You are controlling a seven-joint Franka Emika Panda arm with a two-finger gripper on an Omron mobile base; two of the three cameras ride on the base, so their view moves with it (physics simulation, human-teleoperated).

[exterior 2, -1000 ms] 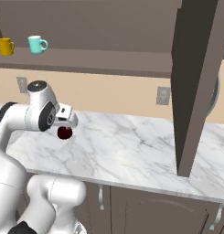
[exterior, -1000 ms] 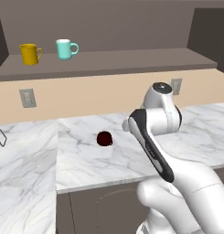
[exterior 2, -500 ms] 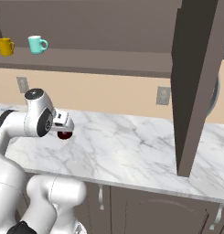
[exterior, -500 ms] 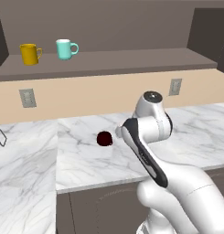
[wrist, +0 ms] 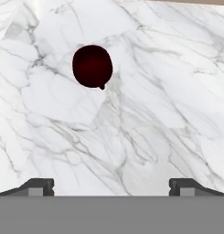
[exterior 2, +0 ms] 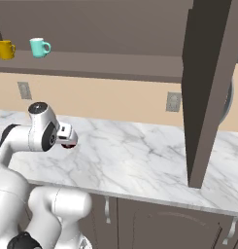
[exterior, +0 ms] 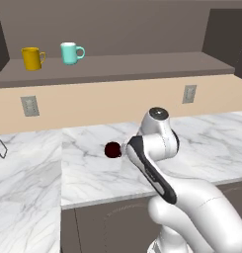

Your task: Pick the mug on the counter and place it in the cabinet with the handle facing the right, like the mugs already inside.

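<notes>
Where the left base view looks over the robot's shoulder, the white arm rises from the lower right, bends at a dark-jointed elbow and folds forward and down over the counter [exterior: 93, 173]. The mug [exterior: 112, 149] sits on the marble just beside the arm's wrist end, its dark maroon body partly against the white link. Up on the cabinet [exterior: 117, 66] shelf stand the yellow mug [exterior: 31, 58] and the teal mug [exterior: 70, 53], side by side near the left end, both handles to the right.

From the right base view, the arm climbs from the lower left, its round joint cap uppermost, and the hand points forward and down toward the slab. The gripper [exterior 2: 69, 139] hangs right over the mug, of which a dark sliver shows under the hand. Whether the fingers touch it cannot be told from this side.

Looking along the hand, the hand view shows the two fingertips [wrist: 38, 186] set wide apart at the bottom corners, released, nothing between them. The mug lies ahead on the veined marble, up and left of centre, well apart from both tips, with a small nub at its lower right edge.
</notes>
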